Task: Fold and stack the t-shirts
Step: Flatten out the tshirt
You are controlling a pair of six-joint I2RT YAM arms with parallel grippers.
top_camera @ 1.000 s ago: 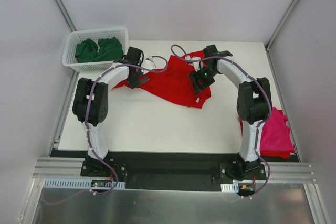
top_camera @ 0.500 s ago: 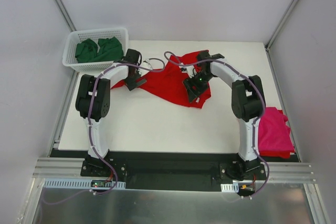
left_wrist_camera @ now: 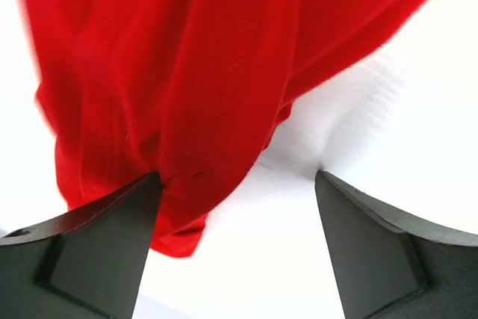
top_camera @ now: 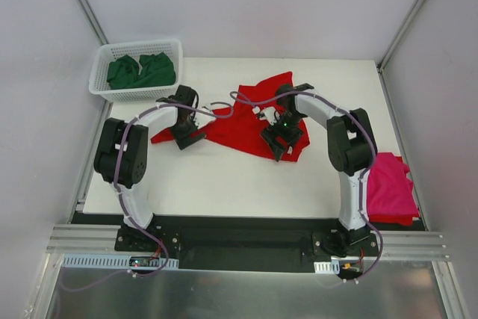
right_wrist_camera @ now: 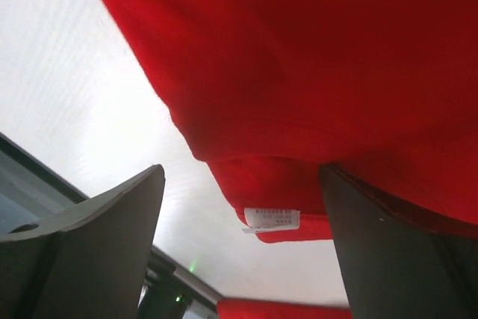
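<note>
A bright red t-shirt point(top_camera: 239, 117) lies rumpled on the white table point(top_camera: 224, 177), at the back middle. My left gripper point(top_camera: 185, 134) is at its left end. In the left wrist view the jaws of this gripper point(left_wrist_camera: 237, 184) stand wide open, and the red cloth point(left_wrist_camera: 187, 72) hangs against the left finger point(left_wrist_camera: 97, 252). My right gripper point(top_camera: 282, 141) is over the shirt's near right edge. Its jaws point(right_wrist_camera: 243, 177) stand wide open, with a red hem point(right_wrist_camera: 299, 110) and a white label point(right_wrist_camera: 272, 219) between them. A magenta-pink t-shirt point(top_camera: 390, 188) lies folded at the right edge. Dark green t-shirts point(top_camera: 140, 71) lie in the basket.
The white lattice basket point(top_camera: 101, 84) stands at the table's back left corner. Purple cables point(top_camera: 224, 98) loop over the red shirt between the two arms. Grey walls close in the table on three sides.
Both grippers have moved toward the near edge of the table. The red shirt's near edge has shifted the same way, and its left end lies lower.
</note>
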